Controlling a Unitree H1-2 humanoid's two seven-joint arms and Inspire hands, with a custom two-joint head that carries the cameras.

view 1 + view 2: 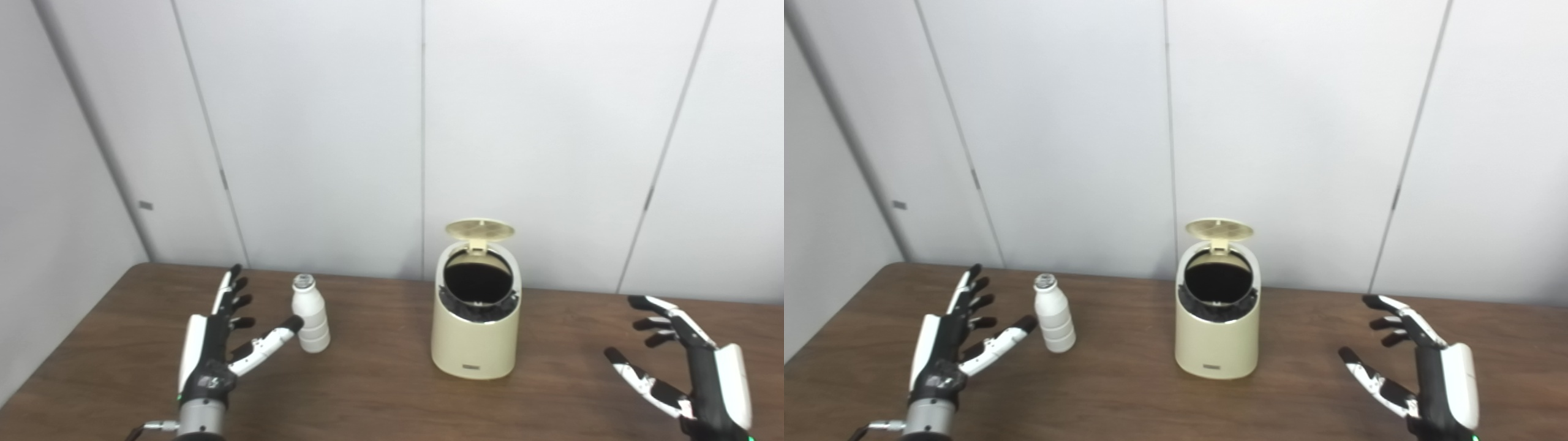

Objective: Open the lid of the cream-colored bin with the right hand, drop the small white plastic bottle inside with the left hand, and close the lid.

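The cream-colored bin (475, 334) stands upright on the brown table (367, 398), a little right of centre. Its round lid (479, 229) is raised and the dark inside shows. The small white plastic bottle (310, 314) stands upright left of the bin, apart from it. My left hand (219, 340) is open just left of the bottle, thumb tip close to its side, holding nothing. My right hand (686, 367) is open and empty at the table's right, well clear of the bin.
White wall panels (422, 122) rise right behind the table's far edge. A grey wall (49, 214) closes the left side. Bare tabletop lies between the bottle and the bin and in front of both.
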